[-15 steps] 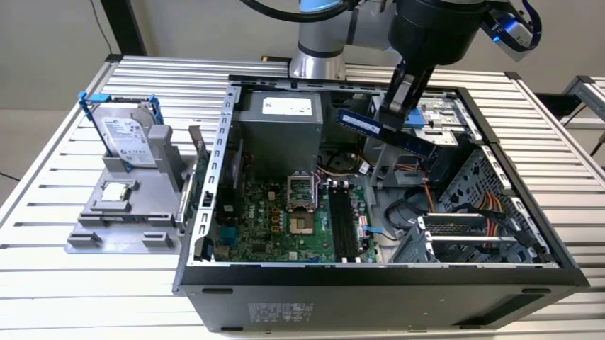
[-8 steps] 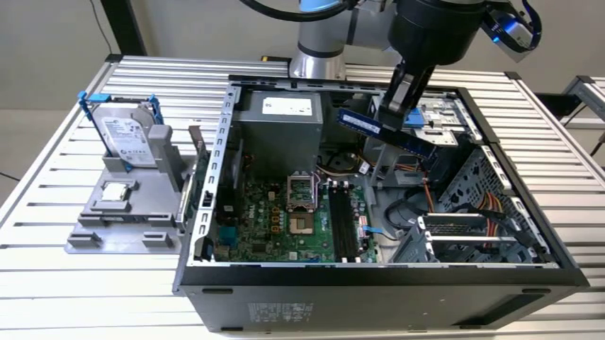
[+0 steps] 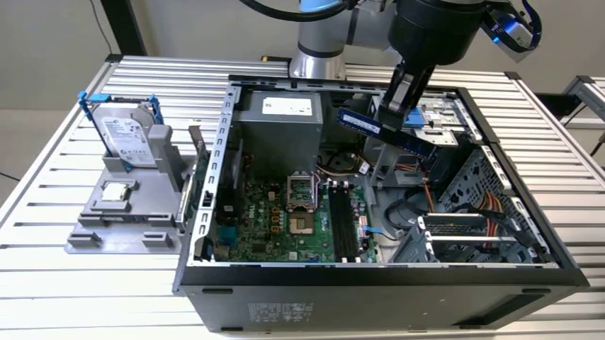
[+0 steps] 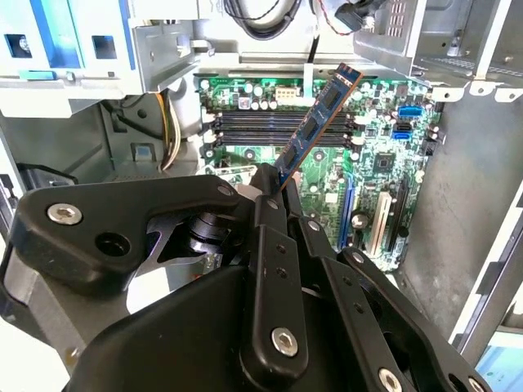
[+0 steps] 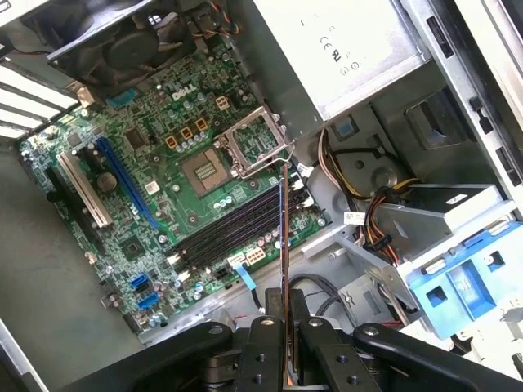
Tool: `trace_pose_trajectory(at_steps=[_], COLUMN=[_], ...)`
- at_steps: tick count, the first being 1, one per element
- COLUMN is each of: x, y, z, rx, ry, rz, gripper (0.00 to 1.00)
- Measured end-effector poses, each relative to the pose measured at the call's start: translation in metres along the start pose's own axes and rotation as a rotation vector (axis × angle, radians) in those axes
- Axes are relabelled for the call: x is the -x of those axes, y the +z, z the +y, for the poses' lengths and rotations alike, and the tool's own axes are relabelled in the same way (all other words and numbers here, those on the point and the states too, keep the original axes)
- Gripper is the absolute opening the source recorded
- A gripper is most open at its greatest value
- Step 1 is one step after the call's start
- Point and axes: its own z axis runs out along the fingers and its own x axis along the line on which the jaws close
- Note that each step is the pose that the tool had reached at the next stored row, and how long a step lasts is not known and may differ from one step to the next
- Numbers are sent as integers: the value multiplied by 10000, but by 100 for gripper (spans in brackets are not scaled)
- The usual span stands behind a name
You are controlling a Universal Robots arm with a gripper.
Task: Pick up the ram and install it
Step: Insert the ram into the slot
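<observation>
Found the gripper [image 3: 397, 100] in the exterior view above an open computer case [image 3: 378, 280], its black fingers pinched tight on the ram [image 3: 386, 132]. Saw the ram held in the air, clear of the case floor, slanting down toward the exterior view's right, over the metal bays beside the green motherboard [image 3: 274, 219]. Noted the long black memory slots [image 3: 342, 219] on that board, lower and toward the exterior view's left of the stick, apart from it and with nothing seated in them. Saw, in both wrist views, the thin blue-green stick jutting out past the fingertips, with the motherboard beyond it. Noted, outside the case on the exterior view's left, a silver hard drive [image 3: 127, 134] standing upright in a grey stand [image 3: 118, 212] on the slatted metal table [image 3: 57, 283].
</observation>
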Motion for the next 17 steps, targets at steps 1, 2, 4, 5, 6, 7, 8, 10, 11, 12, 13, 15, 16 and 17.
trace_pose_trajectory(at_steps=[1,2,4,5,6,7,8,10,11,12,13,15,16,17], x=[0,0,0,0,0,0,0,0,0,0,0,0,0,0], y=[0,0,0,0,0,0,0,0,-1,-1,-1,-1,-1,-1], z=[0,0,0,0,0,0,0,0,0,0,0,0,0,0], rx=[0,0,-2,-3,-5,-7,-9,-14,-17,-19,-21,-26,-28,-31], ry=[0,7,54,97,143,194,251,378,444,511,571,709,772,835], rz=[0,0,0,-1,-2,-3,-4,-6,-6,-7,-8,-11,-12,-14], gripper=[0,0,0,0,0,0,0,0,0,0,0,0,0,0])
